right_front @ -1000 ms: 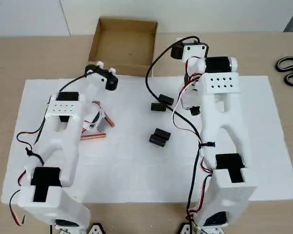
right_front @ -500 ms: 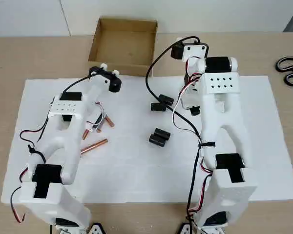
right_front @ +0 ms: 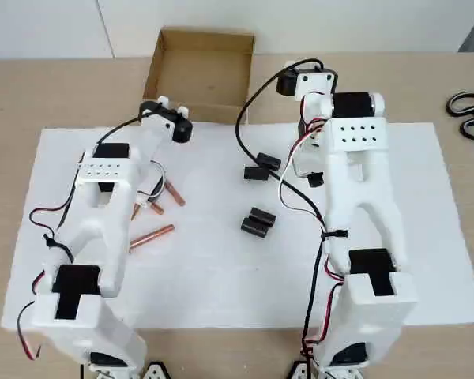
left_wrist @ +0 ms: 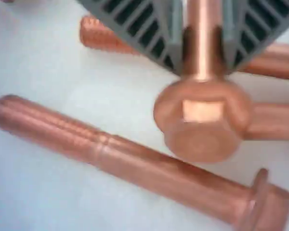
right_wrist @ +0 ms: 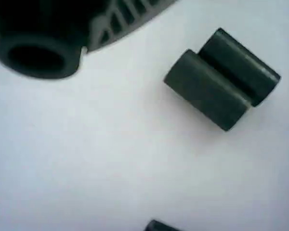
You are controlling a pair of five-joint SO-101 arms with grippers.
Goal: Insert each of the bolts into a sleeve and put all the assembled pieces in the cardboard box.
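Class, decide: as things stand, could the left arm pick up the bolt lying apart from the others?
Probably not: nothing blocks the lone bolt on the sheet, but the left gripper is shut on another bolt.

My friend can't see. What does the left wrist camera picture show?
The left gripper pinches a copper bolt by its shaft, with the head facing the camera. A second bolt lies flat on the white surface close by, and more bolts lie beyond it.
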